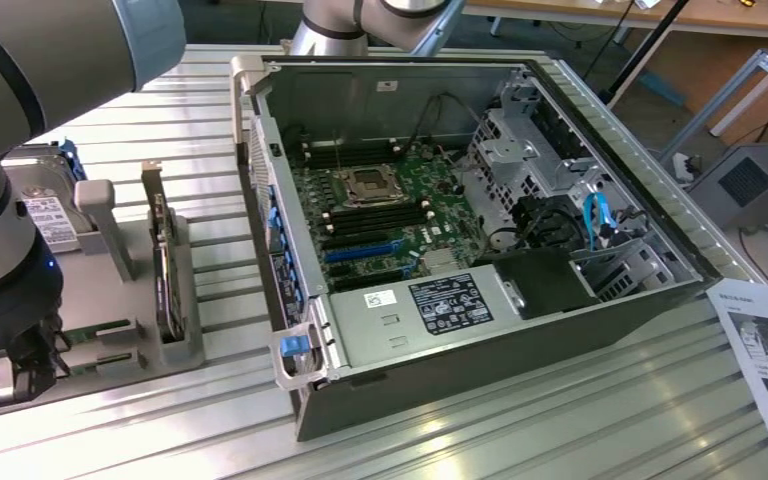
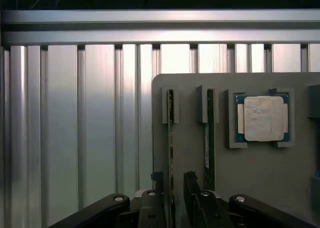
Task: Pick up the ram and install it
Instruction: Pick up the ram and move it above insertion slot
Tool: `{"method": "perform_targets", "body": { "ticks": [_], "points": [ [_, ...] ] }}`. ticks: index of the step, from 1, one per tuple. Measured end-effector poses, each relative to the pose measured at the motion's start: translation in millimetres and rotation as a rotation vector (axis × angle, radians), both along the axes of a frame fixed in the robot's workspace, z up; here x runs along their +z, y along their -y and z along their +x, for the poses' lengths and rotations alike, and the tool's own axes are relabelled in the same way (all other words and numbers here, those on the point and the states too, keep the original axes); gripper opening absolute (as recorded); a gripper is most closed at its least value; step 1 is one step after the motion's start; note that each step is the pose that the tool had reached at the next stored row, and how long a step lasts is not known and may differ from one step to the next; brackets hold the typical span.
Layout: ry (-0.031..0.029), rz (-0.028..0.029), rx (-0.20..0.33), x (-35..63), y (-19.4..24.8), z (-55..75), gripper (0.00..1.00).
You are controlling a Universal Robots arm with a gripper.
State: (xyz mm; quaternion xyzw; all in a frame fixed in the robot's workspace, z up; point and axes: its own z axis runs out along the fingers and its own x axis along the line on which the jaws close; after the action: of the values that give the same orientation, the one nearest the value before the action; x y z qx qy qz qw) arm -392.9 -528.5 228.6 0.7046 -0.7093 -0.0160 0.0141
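The tool (image 2: 171, 178) is standing over the grey holder plate (image 2: 250, 183), which is lying on the ribbed aluminium tabletop (image 2: 75, 128) near its edge at the exterior view's left. Its two fingers (image 2: 158, 195) are spread, one on each side of the ram (image 2: 171, 133). I am seeing a small dark gap beside the stick, so I am judging that nothing is pinched yet.

The ram is standing on its thin edge in a slot of the plate, close to the plate's edge that borders the bare tabletop. The second green stick (image 2: 209, 133) is sitting in the neighbouring slot, between the ram and the silver processor (image 2: 262, 119).

For a good grasp, I think the fingers should be staying parallel to the flat faces of the ram and closing evenly, so that the stick is not pushed sideways in its slot. The finger beside the second stick is having little room, so the tool should be keeping itself centred on the ram.

Counting: one tool, two green sticks, one processor, one holder plate. In the exterior view one open computer case (image 1: 491, 330) is lying on the tabletop, with one motherboard (image 1: 404, 195) inside; its black slots I cannot count surely.
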Motion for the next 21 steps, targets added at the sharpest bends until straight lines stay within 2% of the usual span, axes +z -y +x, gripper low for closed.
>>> {"method": "perform_targets", "body": {
  "ticks": [18,21],
  "points": [
    [-0.0007,-0.0001,0.001,-1.1,0.1,4.1,0.3],
    [-0.0006,0.0,0.001,-4.0,0.2,4.0,0.3]
  ]
}}
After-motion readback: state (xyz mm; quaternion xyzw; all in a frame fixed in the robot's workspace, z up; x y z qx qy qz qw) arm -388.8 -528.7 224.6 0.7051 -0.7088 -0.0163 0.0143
